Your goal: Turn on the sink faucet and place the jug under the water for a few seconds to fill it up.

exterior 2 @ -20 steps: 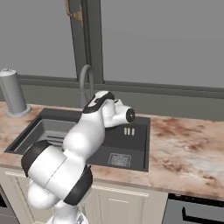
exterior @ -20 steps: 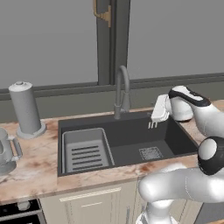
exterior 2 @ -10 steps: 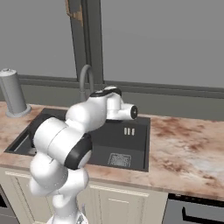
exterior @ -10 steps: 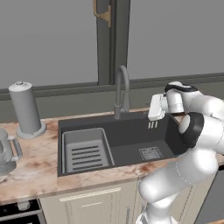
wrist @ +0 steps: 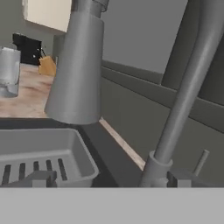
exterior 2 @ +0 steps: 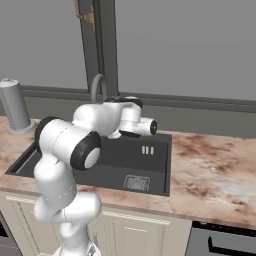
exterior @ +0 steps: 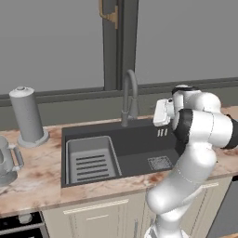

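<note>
Gripper wide open, holding nothing, mid-frame right of the faucet; it could miss that small lever.

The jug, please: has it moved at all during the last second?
No; the jug sits at the same spot on the counter, left of the sink.

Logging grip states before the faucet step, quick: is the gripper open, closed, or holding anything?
Gripper: open, holding nothing, over the sink right of the faucet.
</note>
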